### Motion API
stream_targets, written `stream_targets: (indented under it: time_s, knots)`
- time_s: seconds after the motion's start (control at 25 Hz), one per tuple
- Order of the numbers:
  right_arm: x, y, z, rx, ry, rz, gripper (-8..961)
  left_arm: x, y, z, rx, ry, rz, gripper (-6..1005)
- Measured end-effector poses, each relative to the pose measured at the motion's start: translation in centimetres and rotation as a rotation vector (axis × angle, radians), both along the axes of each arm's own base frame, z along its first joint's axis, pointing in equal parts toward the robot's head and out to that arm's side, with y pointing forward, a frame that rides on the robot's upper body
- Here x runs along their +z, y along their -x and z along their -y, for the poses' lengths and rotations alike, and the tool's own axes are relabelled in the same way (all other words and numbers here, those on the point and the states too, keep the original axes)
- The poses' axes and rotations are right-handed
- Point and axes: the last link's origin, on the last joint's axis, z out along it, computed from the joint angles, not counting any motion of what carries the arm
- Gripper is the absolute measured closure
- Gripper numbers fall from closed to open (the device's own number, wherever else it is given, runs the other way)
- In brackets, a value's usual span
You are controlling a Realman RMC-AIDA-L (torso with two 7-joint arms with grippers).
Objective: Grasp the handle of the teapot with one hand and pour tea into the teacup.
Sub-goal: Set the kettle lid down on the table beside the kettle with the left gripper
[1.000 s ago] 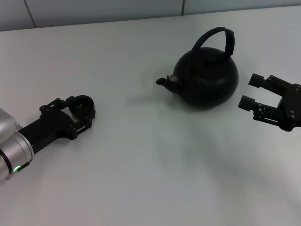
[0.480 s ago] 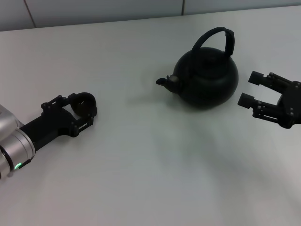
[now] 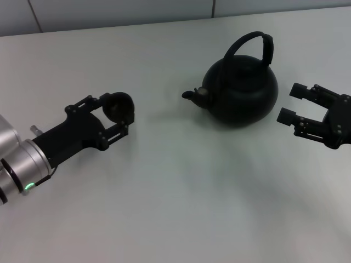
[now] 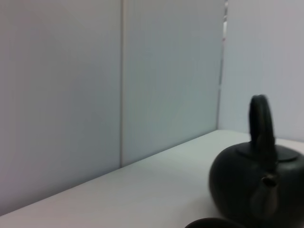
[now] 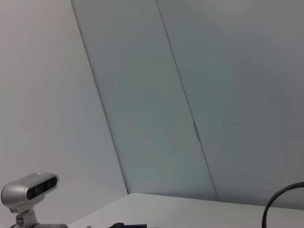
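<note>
Since the earlier head frames the left gripper has travelled forward and inward across the table, carrying the teacup with it and closing much of the gap to the teapot; the right gripper has barely shifted, and the teapot sits where it did. In the head view the left gripper's fingers pinch the small black teacup between them; ahead of it and off to its right, still apart, the teapot stands upright with its stubby spout pointing toward the cup; the handle arches over the pot's top. The right gripper waits just beside the teapot's far flank with its fingers spread wide, touching nothing. In the left wrist view the teapot sits at the lower right, handle edge-on, the teacup's rim just showing; a pale wall panel behind. The right wrist view shows mostly wall panels; no writing is legible anywhere.
</note>
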Motion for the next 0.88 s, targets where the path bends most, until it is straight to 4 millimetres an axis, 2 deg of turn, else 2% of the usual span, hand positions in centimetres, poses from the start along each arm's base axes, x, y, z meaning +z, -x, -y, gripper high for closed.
stream_targets:
  time_s: [0.24, 0.88]
  knots:
    - [0.0, 0.0, -0.1, 0.002, -0.001, 0.002, 130, -0.7, -1.6, 0.2, -0.055, 0.087, 0.027, 306]
    - [-0.1, 0.4, -0.4, 0.015, 0.007, 0.001, 130, -1.3, -1.9, 0.8, -0.069, 0.142, 0.040, 302]
